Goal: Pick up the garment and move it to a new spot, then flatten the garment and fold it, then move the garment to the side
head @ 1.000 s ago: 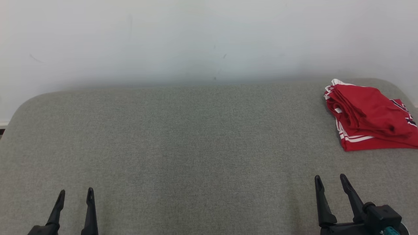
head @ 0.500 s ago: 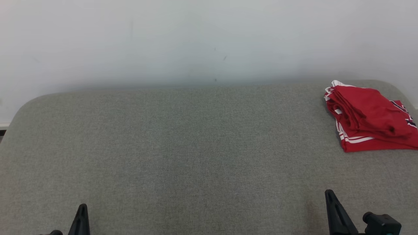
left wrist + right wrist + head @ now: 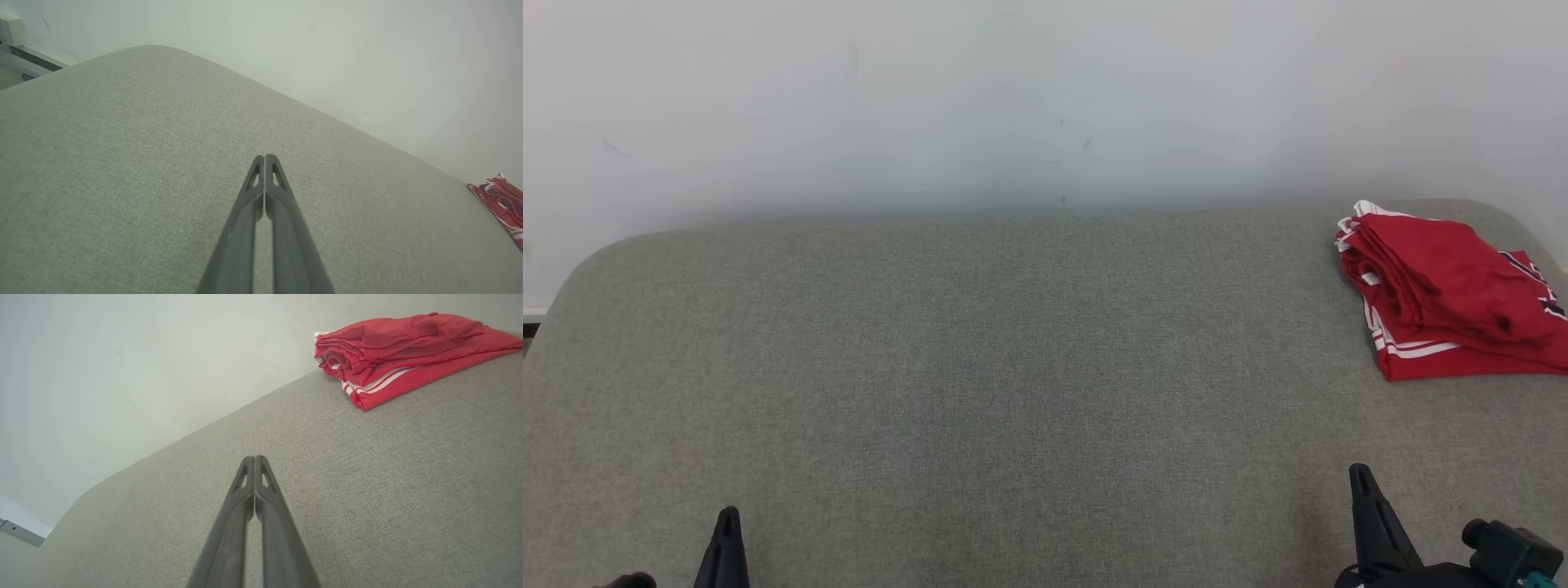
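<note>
Grey surface (image 3: 1013, 367), folded red garment (image 3: 1445, 294), print perhaps lettering, left hand (image 3: 264, 157) and right hand (image 3: 254, 458) each pressed together

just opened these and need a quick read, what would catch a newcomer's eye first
The red garment with white stripes lies folded at the far right of the grey surface and stands out against all the pale tones. Next come the dark fingers at the near edge: the left gripper and the right gripper, both shut on nothing and well apart from the garment.
</note>
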Robot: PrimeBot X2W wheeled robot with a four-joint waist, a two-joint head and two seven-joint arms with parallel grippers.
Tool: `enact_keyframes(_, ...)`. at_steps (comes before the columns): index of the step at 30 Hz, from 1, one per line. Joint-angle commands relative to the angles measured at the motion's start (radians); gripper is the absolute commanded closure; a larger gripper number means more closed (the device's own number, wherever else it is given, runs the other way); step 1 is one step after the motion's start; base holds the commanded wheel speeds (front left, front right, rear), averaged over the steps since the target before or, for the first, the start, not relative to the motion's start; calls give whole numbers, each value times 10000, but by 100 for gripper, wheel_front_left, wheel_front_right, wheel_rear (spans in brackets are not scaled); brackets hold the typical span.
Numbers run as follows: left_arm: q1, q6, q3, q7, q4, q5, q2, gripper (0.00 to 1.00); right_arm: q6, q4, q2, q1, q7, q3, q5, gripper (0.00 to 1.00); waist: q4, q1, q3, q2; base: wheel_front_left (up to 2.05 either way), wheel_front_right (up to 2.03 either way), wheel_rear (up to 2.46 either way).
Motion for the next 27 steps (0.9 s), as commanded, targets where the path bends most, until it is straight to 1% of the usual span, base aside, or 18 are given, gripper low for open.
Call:
enact_keyframes(1,-265,-9,72,61,-185,-338,24,100,-4,-112,-47,-249,54,-53,352,100,2,-1,1,0,0,0,0)
enact_keyframes(14,-437,-82,166,562,-232,-2229,-132,100,-7,15,-59,-495,411,-195,2334,100,20,-1,17,0,0,0,0)
enact_keyframes(27,-591,-134,252,1007,-267,-3857,-273,100,-9,126,-64,-708,732,-325,4062,100,39,-1,34,0,0,0,0)
